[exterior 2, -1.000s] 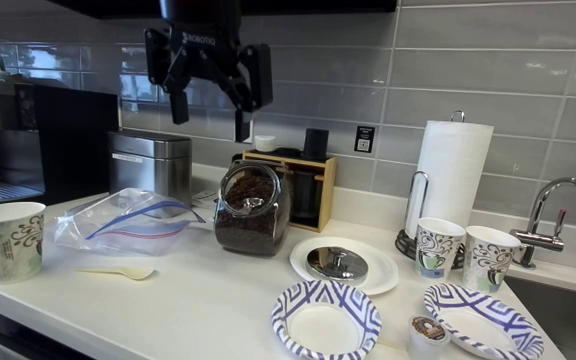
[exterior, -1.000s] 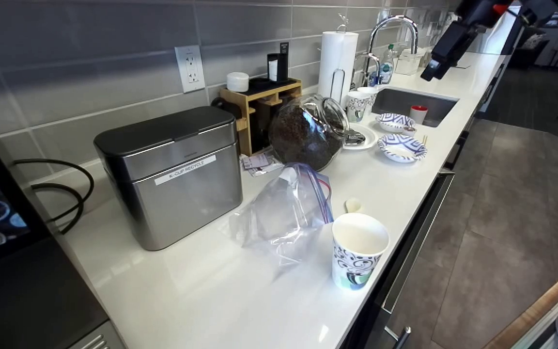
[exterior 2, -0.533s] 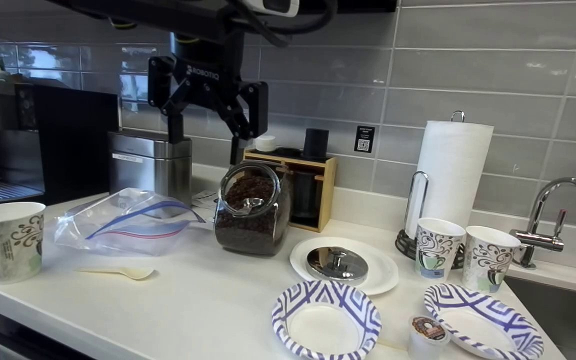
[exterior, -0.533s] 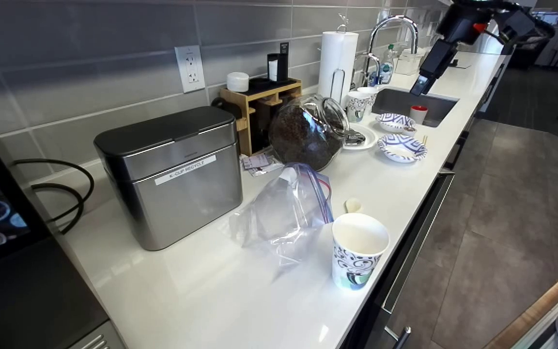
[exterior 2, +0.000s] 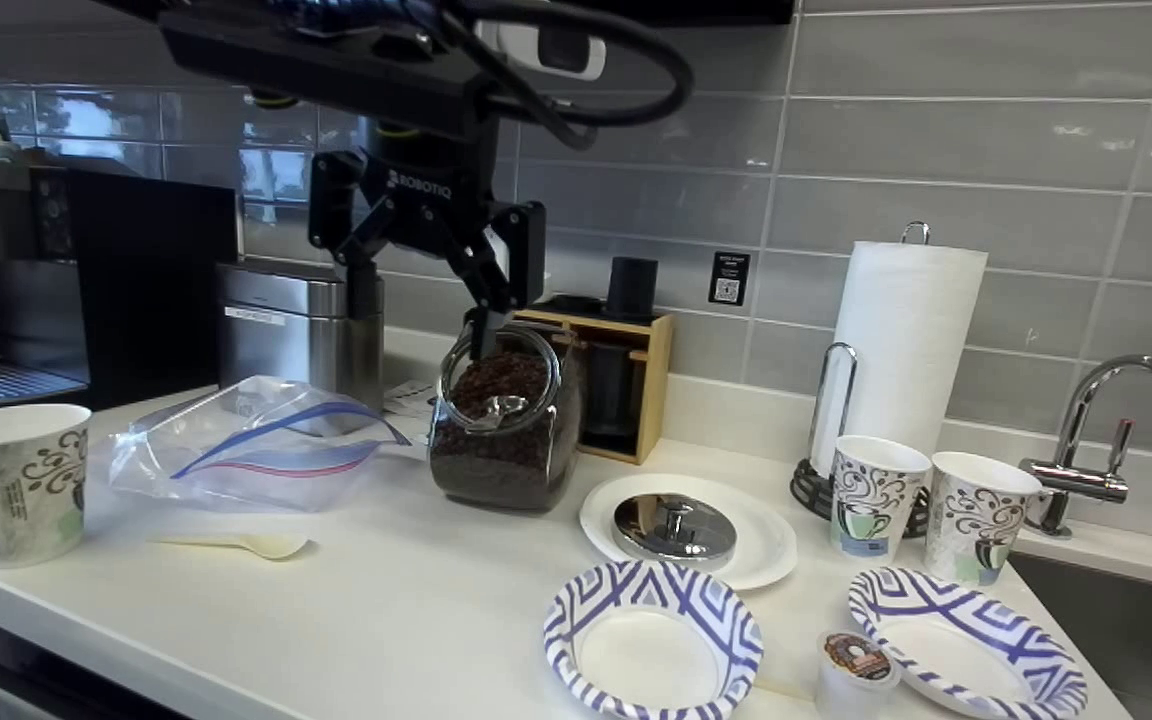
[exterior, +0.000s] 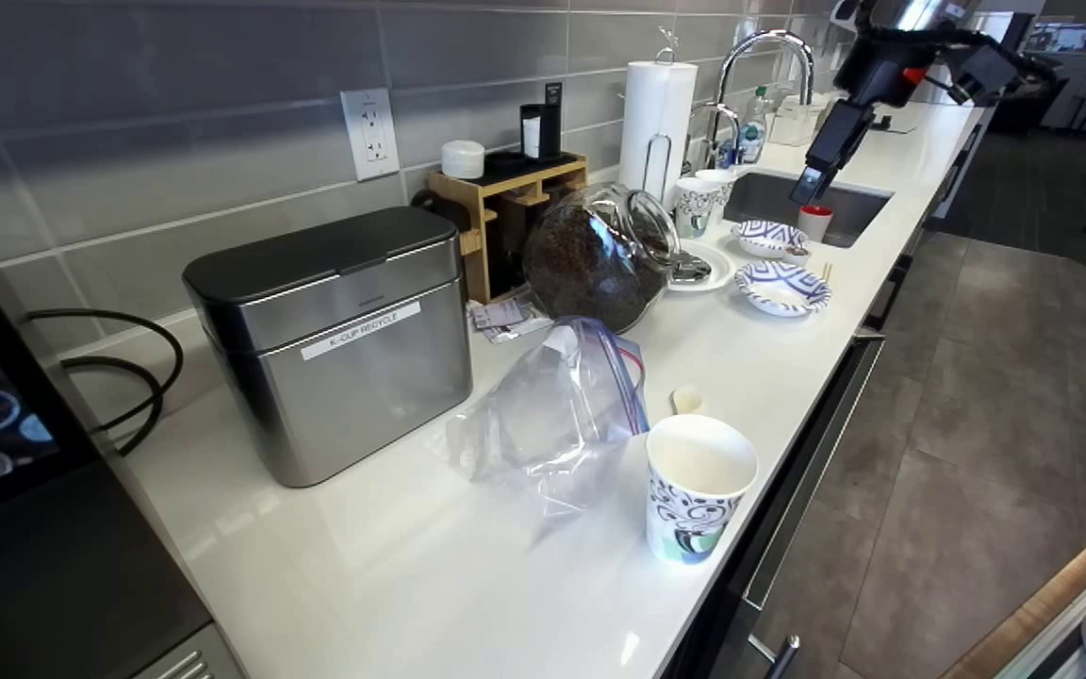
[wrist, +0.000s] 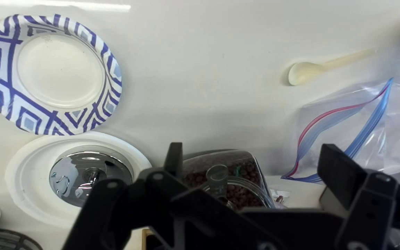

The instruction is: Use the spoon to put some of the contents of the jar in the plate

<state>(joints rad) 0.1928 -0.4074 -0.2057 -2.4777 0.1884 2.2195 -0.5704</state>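
Currently — hand (exterior 2: 423,325): spread wide, gripping nothing | spoon (exterior 2: 274,546): on counter (exterior 2: 416,610), near bag (exterior 2: 246,455) | jar (exterior 2: 496,480): dark contents (exterior 2: 508,382) showing

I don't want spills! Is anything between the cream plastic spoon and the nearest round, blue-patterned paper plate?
Nothing visible: smooth white counter lies between the spoon and patterned plate. The clear plastic bag lies beside the spoon.

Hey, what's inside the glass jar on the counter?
Dark brown pieces, probably coffee beans, show inside the glass jar, through its mouth and its side. Anything buried among them is hidden. In the wrist view, the gripper also covers part of the jar.
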